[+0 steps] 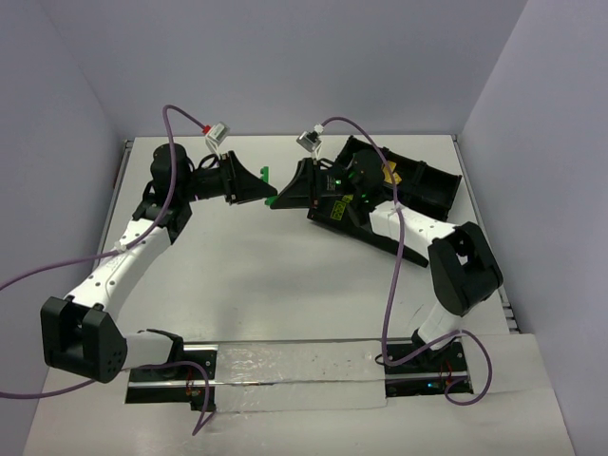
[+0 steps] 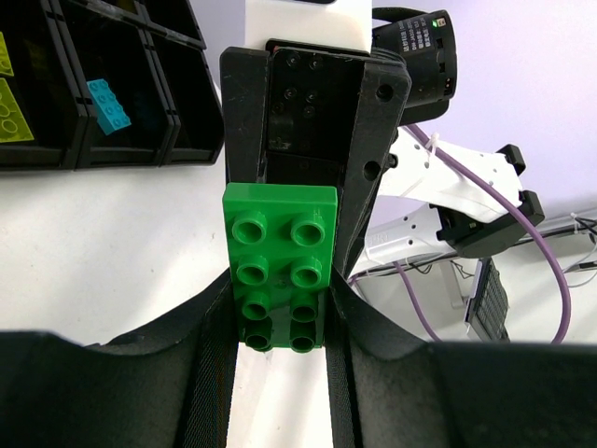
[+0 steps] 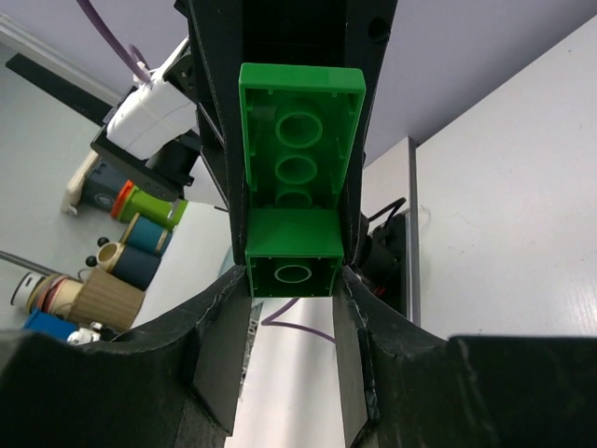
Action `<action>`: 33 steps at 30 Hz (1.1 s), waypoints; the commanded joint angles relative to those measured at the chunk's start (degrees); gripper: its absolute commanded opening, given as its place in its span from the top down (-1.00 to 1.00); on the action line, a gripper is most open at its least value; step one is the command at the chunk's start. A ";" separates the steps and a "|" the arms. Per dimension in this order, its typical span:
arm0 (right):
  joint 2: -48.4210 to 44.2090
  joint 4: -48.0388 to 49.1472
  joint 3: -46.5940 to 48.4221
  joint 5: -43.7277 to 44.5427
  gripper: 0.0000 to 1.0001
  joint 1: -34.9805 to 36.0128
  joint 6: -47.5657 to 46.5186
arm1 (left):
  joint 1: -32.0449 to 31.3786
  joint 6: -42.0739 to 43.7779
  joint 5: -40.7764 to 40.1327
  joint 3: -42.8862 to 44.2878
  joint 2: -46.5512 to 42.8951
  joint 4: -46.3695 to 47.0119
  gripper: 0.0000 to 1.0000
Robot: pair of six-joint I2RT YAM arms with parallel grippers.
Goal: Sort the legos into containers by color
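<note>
A green lego stack [image 1: 270,187] hangs in the air over the rear middle of the table, held from both sides. My left gripper [image 1: 260,183] is shut on the end of its studded green plate [image 2: 281,266]. My right gripper [image 1: 288,196] faces it and is shut on a small green brick [image 3: 292,264] joined under the long green piece [image 3: 298,149]. The black tray [image 1: 432,180] lies at the back right, partly hidden by the right arm. In the left wrist view its compartments [image 2: 177,103] hold a cyan brick [image 2: 108,105] and yellow bricks [image 2: 14,112].
Purple cables [image 1: 169,142] loop over both arms. A shiny strip [image 1: 294,366] runs along the near edge between the arm bases. Walls close in the table on the left, back and right. Cups [image 3: 140,233] stand beyond the table edge.
</note>
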 commanded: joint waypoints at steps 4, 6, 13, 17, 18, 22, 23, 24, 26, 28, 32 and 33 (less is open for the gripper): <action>-0.38 6.33 -1.17 -0.09 1.00 0.79 1.22 | -0.48 2.17 -1.29 0.63 -1.63 -0.75 0.66; -0.40 6.32 -1.34 -0.05 1.00 0.80 1.15 | -0.48 2.46 -1.39 0.79 -1.67 -0.88 0.44; 0.02 6.24 -1.27 0.24 1.00 0.79 1.27 | -0.48 3.27 -1.47 1.28 -1.77 -1.82 -0.40; 0.02 6.24 -1.66 0.46 1.00 0.87 1.21 | -0.48 3.46 -1.64 1.19 -1.69 -2.11 -0.81; 0.02 6.24 -1.83 0.46 1.00 0.80 1.22 | -0.48 3.38 -1.64 1.19 -1.61 -2.10 -0.88; -0.29 6.24 -2.83 0.60 1.00 0.79 1.25 | -0.48 3.64 -2.14 1.64 -1.64 -2.81 -0.99; -0.44 6.24 -3.02 0.64 1.00 0.79 1.13 | -0.48 3.75 -2.34 1.72 -1.69 -3.03 -0.99; -0.56 6.24 -3.14 0.64 1.00 0.76 1.13 | -0.48 3.84 -2.54 1.75 -1.71 -3.21 -0.99; -0.88 6.24 -3.78 0.82 1.00 0.70 1.31 | -0.48 4.19 -3.57 2.07 -1.95 -3.77 -0.98; -1.12 6.24 -4.48 0.84 1.00 0.76 1.37 | -0.37 3.76 -3.44 2.01 -1.83 -3.20 -0.86; -1.29 6.24 -5.48 0.93 1.00 0.70 1.13 | -0.22 1.94 -3.05 1.63 -1.69 -0.45 -0.60; -1.28 6.24 -5.56 0.98 1.00 0.68 1.13 | -0.22 1.91 -3.07 1.65 -1.67 -0.27 -0.54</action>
